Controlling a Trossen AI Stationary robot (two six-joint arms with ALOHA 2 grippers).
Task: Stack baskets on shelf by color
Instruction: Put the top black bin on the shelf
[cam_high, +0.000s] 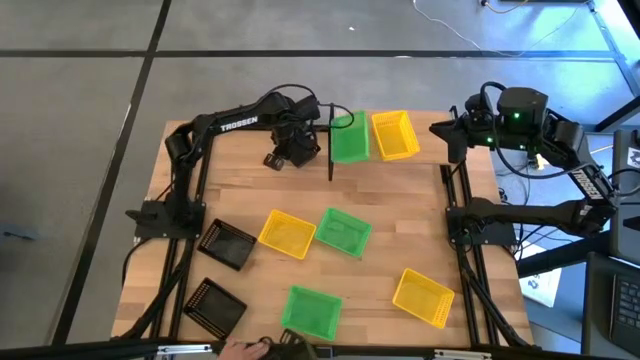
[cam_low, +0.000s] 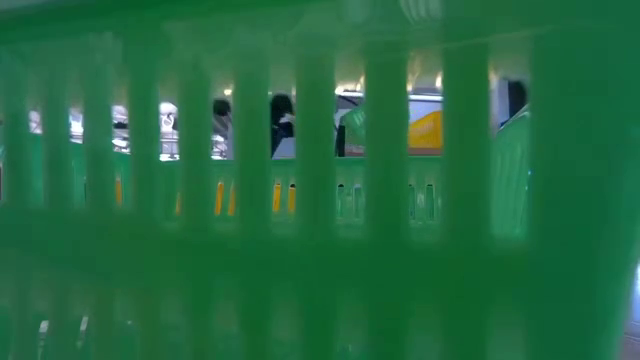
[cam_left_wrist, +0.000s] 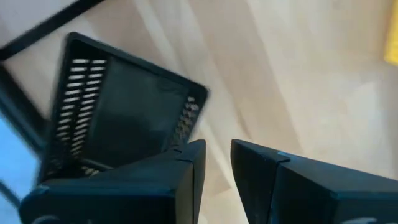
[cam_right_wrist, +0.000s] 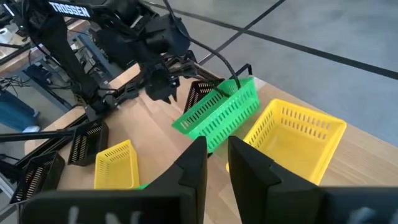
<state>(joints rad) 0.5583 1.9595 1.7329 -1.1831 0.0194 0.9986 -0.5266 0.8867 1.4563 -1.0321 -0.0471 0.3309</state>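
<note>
Your left gripper (cam_left_wrist: 217, 146) hangs over the far-left end of the shelf (cam_high: 331, 150), fingers slightly parted and empty, just above a black basket (cam_left_wrist: 124, 106). To its right on the shelf sit a green basket (cam_high: 350, 140) and a yellow basket (cam_high: 395, 135). Your right gripper (cam_right_wrist: 216, 142) waits at far right, narrowly parted, gripping nothing. Six more baskets lie scattered on the near tabletop (cam_high: 420, 200).

A blurred green basket (cam_low: 320, 250) fills the low view and hides nearly the whole table behind its mesh. In the left wrist view a black basket (cam_left_wrist: 124, 112) is partly covered by the left gripper (cam_left_wrist: 214, 168) and smeared. At the high view's bottom edge, a hand (cam_high: 240, 349) is cut off.
</note>
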